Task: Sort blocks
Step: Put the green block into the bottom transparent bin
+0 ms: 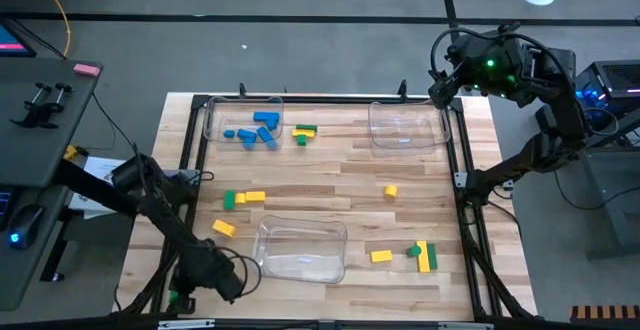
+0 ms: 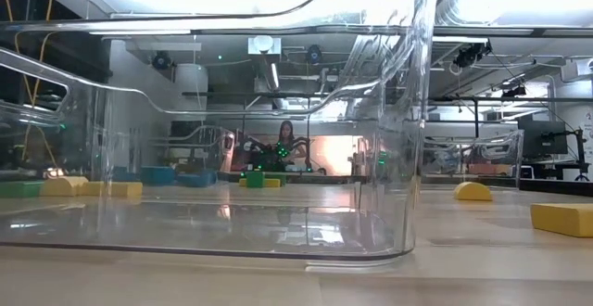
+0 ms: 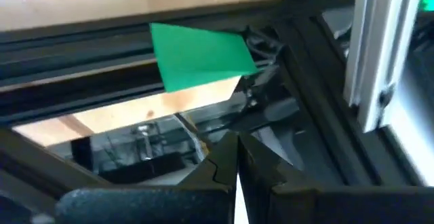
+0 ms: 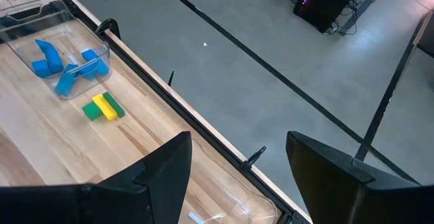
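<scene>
1. While the right gripper [image 4: 237, 176] hangs spread and empty over the table's 1 o'clock corner, above the far edge of a clear plastic tray [image 1: 407, 127], the next pick, as I judge it, should be a loose block; the arm should come down square over it with the jaws astride its short side.
2. The left gripper [image 3: 235, 163] is pressed together on nothing at the 7 o'clock corner, over the black frame rail, near a green tag [image 3: 200, 56].
3. The nearest loose piece to the right gripper is a small yellow block [image 1: 391, 191] at 3 o'clock, with a rounded top in the low view, so a pinch may slip.
4. The blue blocks [image 1: 256, 130] lie heaped in and at the rim of the 11 o'clock tray [image 1: 212, 118]; a yellow-and-green pair [image 1: 304, 132] rests just beside it.
5. The rest lie on the pale wood planks: green and yellow at 9 o'clock [image 1: 243, 199], yellow and green at 5 o'clock [image 1: 420, 256]. All look hard and matte, most flat-faced.
6. The 6 o'clock tray [image 1: 300, 249] holds nothing.
</scene>
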Controlling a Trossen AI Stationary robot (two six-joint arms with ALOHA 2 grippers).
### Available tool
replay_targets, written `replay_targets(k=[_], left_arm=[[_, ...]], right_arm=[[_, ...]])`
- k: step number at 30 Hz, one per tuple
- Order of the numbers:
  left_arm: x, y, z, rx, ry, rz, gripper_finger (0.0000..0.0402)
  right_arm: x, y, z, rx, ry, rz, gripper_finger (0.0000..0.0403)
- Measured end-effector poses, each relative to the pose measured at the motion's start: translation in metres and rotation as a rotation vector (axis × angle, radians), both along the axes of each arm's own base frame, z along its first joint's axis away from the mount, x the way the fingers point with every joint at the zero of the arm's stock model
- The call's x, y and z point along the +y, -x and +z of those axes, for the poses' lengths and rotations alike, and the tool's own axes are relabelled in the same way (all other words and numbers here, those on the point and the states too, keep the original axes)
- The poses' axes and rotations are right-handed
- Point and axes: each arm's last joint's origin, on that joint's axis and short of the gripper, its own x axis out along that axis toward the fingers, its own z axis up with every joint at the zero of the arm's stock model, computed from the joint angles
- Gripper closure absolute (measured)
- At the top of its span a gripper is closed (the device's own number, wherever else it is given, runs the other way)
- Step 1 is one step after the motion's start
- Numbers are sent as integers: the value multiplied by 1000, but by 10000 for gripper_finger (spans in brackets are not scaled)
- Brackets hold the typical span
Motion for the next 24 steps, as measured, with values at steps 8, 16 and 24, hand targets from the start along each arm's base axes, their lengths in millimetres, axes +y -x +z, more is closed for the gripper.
replay_targets(k=[8, 16, 24], left_arm=[[0, 2, 6, -203, -54, -113, 401], [-4, 17, 2, -75, 31, -112, 401], [-7, 26, -12, -50, 83, -97, 401]], right_arm=[[0, 0, 0, -11, -7, -10, 164], [0, 0, 0, -15, -10, -13, 164], [0, 0, 0, -16, -11, -14, 164]])
